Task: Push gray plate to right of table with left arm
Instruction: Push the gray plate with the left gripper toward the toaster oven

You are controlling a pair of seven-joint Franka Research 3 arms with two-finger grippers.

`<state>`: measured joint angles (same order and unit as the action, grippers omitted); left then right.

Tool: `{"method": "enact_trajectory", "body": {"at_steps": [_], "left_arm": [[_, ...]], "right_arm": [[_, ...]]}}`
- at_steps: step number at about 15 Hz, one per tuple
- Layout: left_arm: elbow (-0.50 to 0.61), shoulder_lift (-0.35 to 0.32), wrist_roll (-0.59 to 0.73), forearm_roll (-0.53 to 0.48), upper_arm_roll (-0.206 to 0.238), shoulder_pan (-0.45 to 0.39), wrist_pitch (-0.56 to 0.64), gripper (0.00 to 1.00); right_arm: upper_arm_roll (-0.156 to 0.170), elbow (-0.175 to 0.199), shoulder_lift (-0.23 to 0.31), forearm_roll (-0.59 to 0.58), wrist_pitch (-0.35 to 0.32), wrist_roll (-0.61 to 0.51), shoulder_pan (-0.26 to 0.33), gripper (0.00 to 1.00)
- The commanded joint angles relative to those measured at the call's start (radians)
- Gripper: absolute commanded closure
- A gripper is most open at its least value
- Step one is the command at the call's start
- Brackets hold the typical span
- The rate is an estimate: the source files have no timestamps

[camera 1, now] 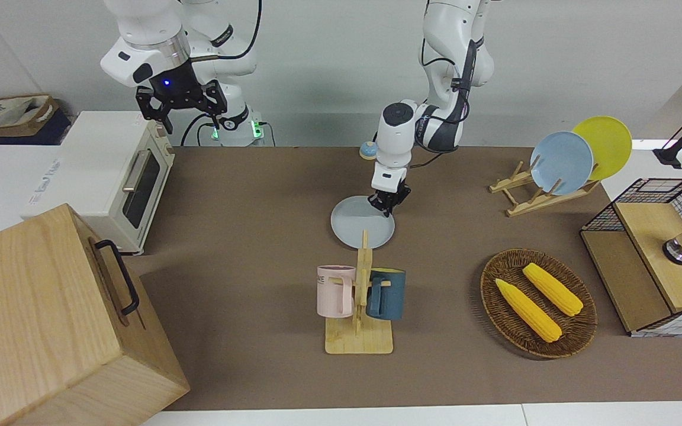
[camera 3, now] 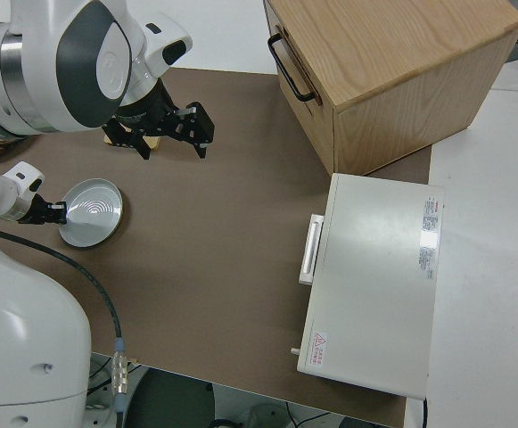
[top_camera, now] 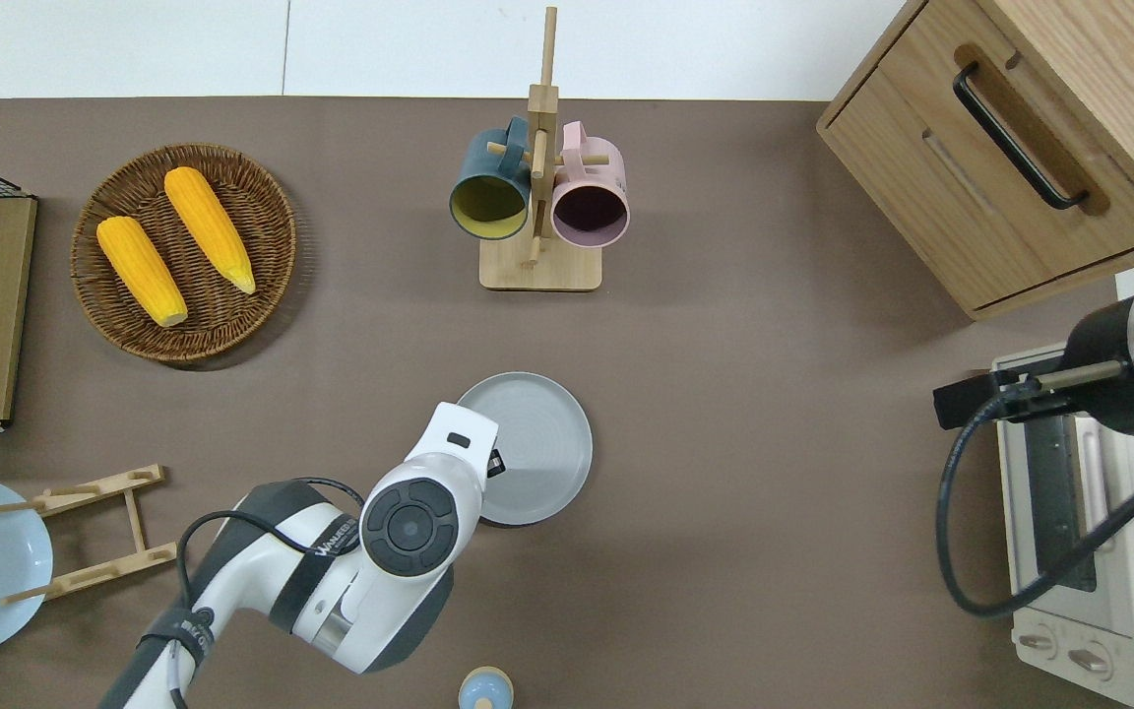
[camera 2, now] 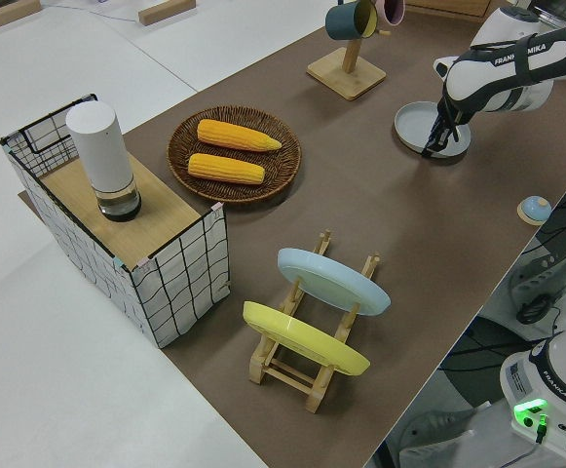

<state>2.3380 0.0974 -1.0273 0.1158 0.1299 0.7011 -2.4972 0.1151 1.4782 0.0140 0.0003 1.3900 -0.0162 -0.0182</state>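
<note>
Left arm (camera 1: 436,127) is reaching out low over the tabletop (camera 1: 246,195), forearm sloping down, wrist pointing its tool (camera 1: 388,201) w/ black fingers at the rim of the gray plate (camera 1: 356,228). Left tool is meeting the plate's rim on the edge toward the left arm's end of the tabletop; fingers are looking close together, nothing clamped betw. them. Plate is lying flat near mid-tabletop, nearer to the robots than the mug rack (camera 1: 360,307), which is carrying a pink mug (camera 1: 334,290) and a blue mug (camera 1: 386,294).

Overhead view: the wrist's own cap (top_camera: 409,525) is covering most of the wrist, so only the white hand and a sliver of the left tool (top_camera: 494,463) are showing against the plate (top_camera: 539,443). Left side view: fingers of the left tool (camera 2: 436,144) are standing on the plate's rim (camera 2: 429,127), a contact not visible fr. overhead. Right side view: the plate (camera 3: 91,210) is showing concentric rings.

Right arm is parked, its tool (camera 1: 181,105) w/ fingers spread apart.

Wicker basket (camera 1: 495,296) w/ two corn cobs (camera 1: 527,309) is sitting toward the left arm's end.
</note>
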Motion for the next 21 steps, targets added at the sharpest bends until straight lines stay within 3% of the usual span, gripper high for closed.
{"method": "enact_trajectory", "body": {"at_steps": [1, 7, 15, 16, 17, 19, 20, 21], "left_arm": [[-0.104, 0.125, -0.124, 0.002, -0.07, 0.052, 0.075, 1.0], [-0.169, 0.153, -0.23, 0.004, -0.174, 0.057, 0.153, 1.0], [-0.19, 0.153, -0.255, 0.01, -0.202, 0.057, 0.181, 1.0], [-0.192, 0.153, -0.255, 0.025, -0.203, 0.057, 0.19, 0.93], [-0.194, 0.15, -0.246, 0.028, -0.203, 0.055, 0.19, 0.6], [-0.194, 0.147, -0.203, 0.028, -0.202, 0.051, 0.192, 0.13], [-0.194, 0.145, -0.204, 0.027, -0.202, 0.049, 0.193, 0.01], [-0.195, 0.143, -0.208, 0.027, -0.202, 0.049, 0.201, 0.0]], "right_arm": [[0.017, -0.009, 0.003, 0.006, -0.016, -0.013, 0.02, 0.017], [0.017, -0.009, 0.003, 0.004, -0.016, -0.013, 0.02, 0.017], [0.017, -0.009, 0.003, 0.004, -0.016, -0.013, 0.02, 0.017], [0.017, -0.009, 0.003, 0.006, -0.016, -0.013, 0.02, 0.017], [0.015, -0.009, 0.003, 0.006, -0.016, -0.013, 0.02, 0.017], [0.017, -0.009, 0.003, 0.004, -0.016, -0.013, 0.02, 0.017], [0.015, -0.009, 0.003, 0.006, -0.016, -0.013, 0.02, 0.017], [0.017, -0.009, 0.003, 0.006, -0.016, -0.013, 0.02, 0.017]]}}
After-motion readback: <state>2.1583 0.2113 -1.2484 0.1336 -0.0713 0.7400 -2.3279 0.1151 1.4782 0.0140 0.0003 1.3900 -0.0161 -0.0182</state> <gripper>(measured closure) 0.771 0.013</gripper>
